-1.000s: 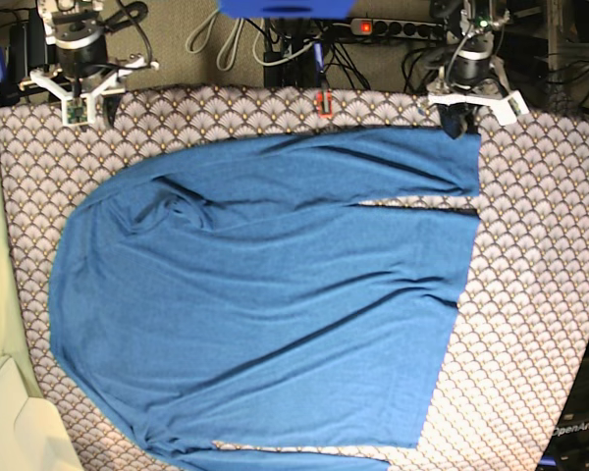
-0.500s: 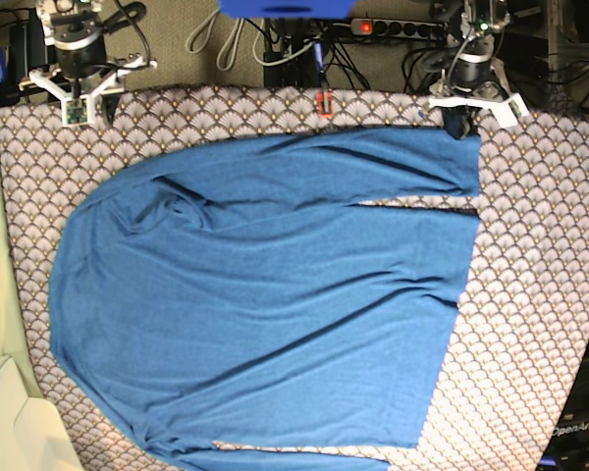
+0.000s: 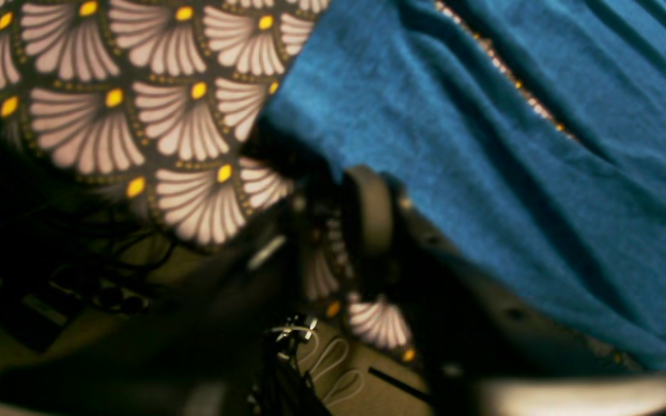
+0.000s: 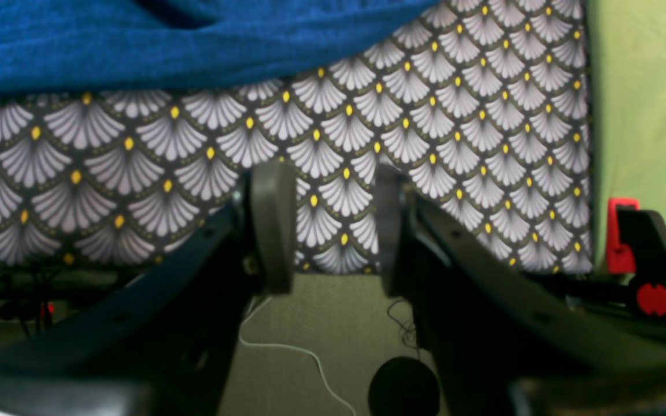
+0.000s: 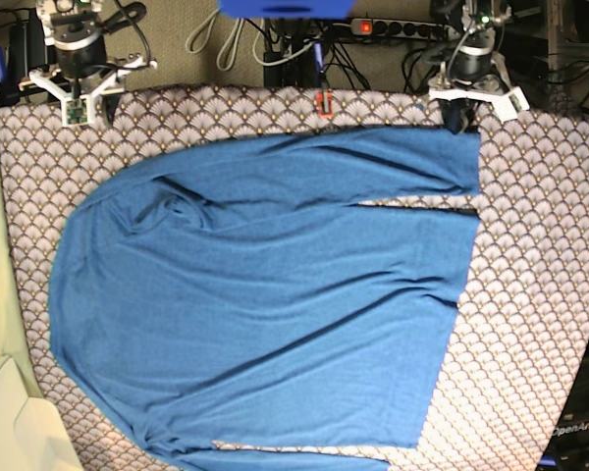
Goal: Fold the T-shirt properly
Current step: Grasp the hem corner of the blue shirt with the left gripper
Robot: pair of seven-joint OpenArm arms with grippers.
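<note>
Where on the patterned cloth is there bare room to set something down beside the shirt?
The widest bare stretch of the table cloth lies between the T-shirt hem and the table's edge on the base view's right. A narrower strip runs along the top edge. The middle is fully covered; the left gripper crowds the sleeve cuff.

Left gripper [image 5: 458, 116]: sits slightly farther back toward the worktop's far edge than one second earlier, beside the T-shirt [image 5: 275, 294] sleeve-cuff corner; its jaws now stand a little apart, wrist view blurred.
</note>
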